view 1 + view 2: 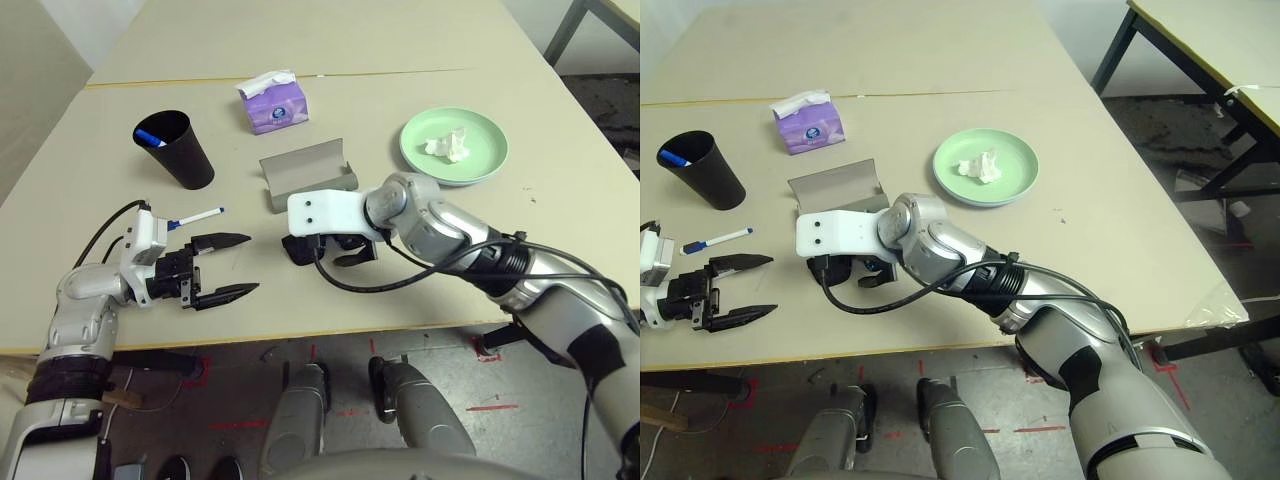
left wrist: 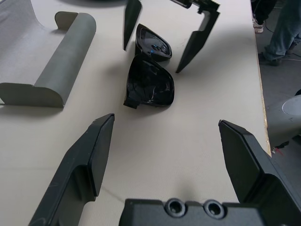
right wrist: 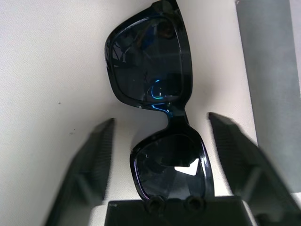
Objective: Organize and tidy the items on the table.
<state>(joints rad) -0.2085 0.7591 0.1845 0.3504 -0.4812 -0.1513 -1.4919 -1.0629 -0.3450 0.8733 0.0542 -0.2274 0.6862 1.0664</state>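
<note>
The black sunglasses (image 3: 155,84) lie folded on the table (image 1: 400,60), just in front of the open grey glasses case (image 1: 308,173). My right gripper (image 1: 330,252) is lowered over them, open, with one finger on each side of the frame (image 2: 149,84) and not closed on it. My left gripper (image 1: 225,265) hovers open and empty near the front edge, pointing at the sunglasses. A white marker (image 1: 200,217) lies beside it. Another marker with a blue cap (image 1: 150,138) stands in a black cup (image 1: 178,150). The crumpled tissue (image 1: 447,146) rests on the green plate (image 1: 480,150). The pale blue plate is under the green one.
A purple tissue pack (image 1: 272,103) stands behind the case. The table's front edge runs close under both grippers. A person's legs (image 2: 282,28) show beyond the table's side in the left wrist view.
</note>
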